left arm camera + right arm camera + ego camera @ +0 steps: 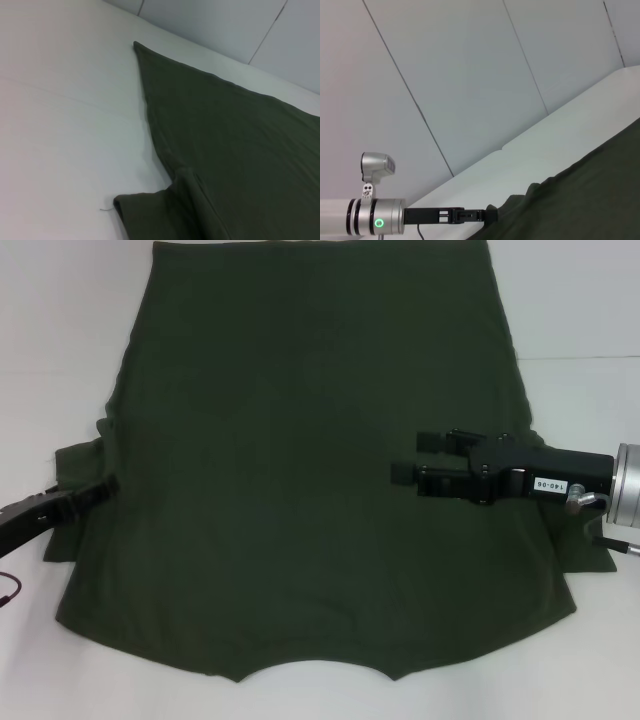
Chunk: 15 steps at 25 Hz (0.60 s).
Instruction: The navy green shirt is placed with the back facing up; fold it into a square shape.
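The navy green shirt (300,490) lies flat on the white table (60,340), plain back up, with its neck notch at the near edge. It also shows in the left wrist view (225,150) and the right wrist view (590,200). My right gripper (420,457) is open and empty, reaching in over the shirt's right half. My left gripper (105,488) is at the shirt's left edge by the bunched left sleeve (72,475). It also shows in the right wrist view (490,214), with its tip at the cloth's edge.
The shirt's right sleeve (590,555) sticks out under my right arm. A thin cable (10,590) hangs below my left arm. Grey wall panels (470,75) stand behind the table.
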Each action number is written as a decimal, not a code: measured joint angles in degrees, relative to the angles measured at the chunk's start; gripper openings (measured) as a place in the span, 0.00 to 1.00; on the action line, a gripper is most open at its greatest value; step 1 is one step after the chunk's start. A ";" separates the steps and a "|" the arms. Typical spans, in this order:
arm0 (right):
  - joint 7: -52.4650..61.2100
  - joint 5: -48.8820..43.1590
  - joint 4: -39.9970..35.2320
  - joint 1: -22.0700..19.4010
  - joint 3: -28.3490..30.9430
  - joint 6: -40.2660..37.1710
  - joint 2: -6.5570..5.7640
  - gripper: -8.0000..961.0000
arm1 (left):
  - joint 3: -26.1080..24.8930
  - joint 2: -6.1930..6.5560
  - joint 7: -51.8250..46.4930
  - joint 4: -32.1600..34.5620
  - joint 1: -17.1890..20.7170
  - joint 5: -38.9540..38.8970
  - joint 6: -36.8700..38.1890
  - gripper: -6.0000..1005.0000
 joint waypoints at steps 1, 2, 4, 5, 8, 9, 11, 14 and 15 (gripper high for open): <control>0.00 0.00 0.01 0.00 0.00 0.00 0.00 0.95 | 0.00 0.02 -0.05 0.00 0.00 0.00 0.00 0.85; 0.00 0.00 0.02 0.00 0.00 0.01 0.00 0.95 | 0.00 0.06 -0.18 0.00 0.01 -0.01 0.00 0.85; 0.00 0.00 0.03 0.00 0.00 0.03 -0.01 0.95 | 0.02 0.17 -0.36 0.01 0.02 -0.01 0.00 0.85; 0.00 0.00 0.04 0.00 0.00 0.04 0.00 0.95 | 0.28 0.25 -0.39 0.02 0.04 0.04 0.00 0.84; 0.00 0.00 0.04 0.00 0.06 0.06 0.00 0.95 | 1.48 0.67 -0.56 0.09 0.09 0.91 0.01 0.80; 0.00 0.00 0.00 0.00 0.07 0.07 0.00 0.95 | 1.66 0.76 -0.69 0.11 0.09 1.20 0.07 0.75; 0.00 0.00 -0.09 0.00 0.12 0.07 0.00 0.95 | 1.66 0.80 -0.80 0.18 0.06 1.31 0.20 0.66; 0.00 0.00 -0.11 0.00 0.17 0.07 0.00 0.95 | 1.67 0.80 -1.24 0.53 0.05 1.32 0.27 0.58; 0.00 0.01 -0.11 0.00 0.18 0.07 0.00 0.95 | 1.67 0.80 -1.35 0.71 0.06 1.33 0.30 0.55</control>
